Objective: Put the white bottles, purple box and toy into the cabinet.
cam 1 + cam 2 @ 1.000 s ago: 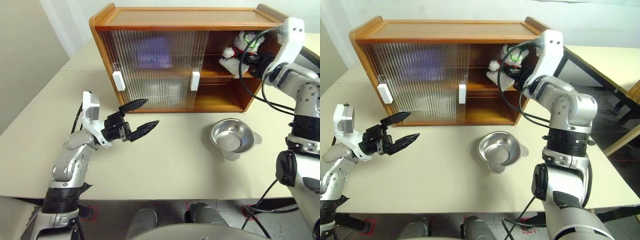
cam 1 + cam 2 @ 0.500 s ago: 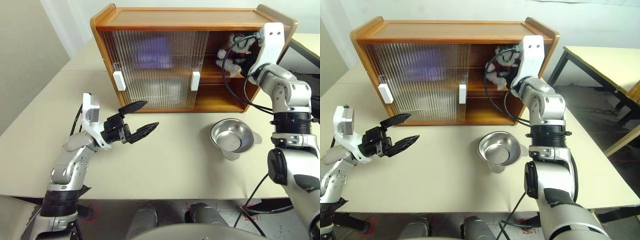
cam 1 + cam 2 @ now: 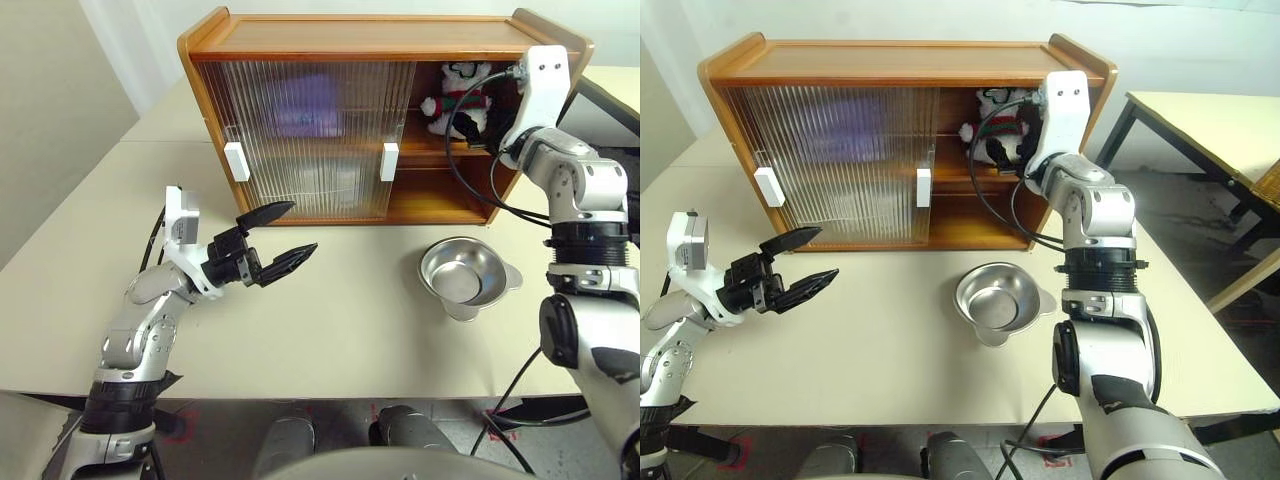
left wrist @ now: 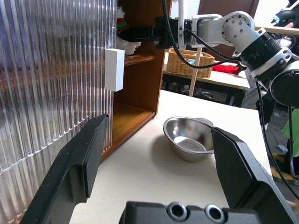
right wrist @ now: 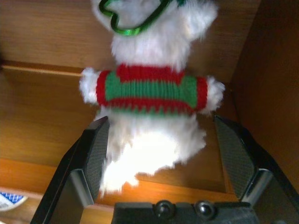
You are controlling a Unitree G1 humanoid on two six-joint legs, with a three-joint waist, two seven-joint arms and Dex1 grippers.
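Toy [image 3: 455, 97] sits on cabinet [image 3: 370, 40] inner shelf, 1 o'clock in head view. Right gripper [image 5: 161, 154] spread wide around it, gripping nothing. Left gripper [image 3: 283, 235] wide open, empty, at 9 o'clock.

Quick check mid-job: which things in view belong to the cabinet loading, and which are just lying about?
Job items:
- toy, sitting on the cabinet inner shelf, right claw open around it
- purple box, a blur behind the ribbed door
- white bottles: can't make them out

Lying about:
- metal bowl on the table
- left claw, open, empty
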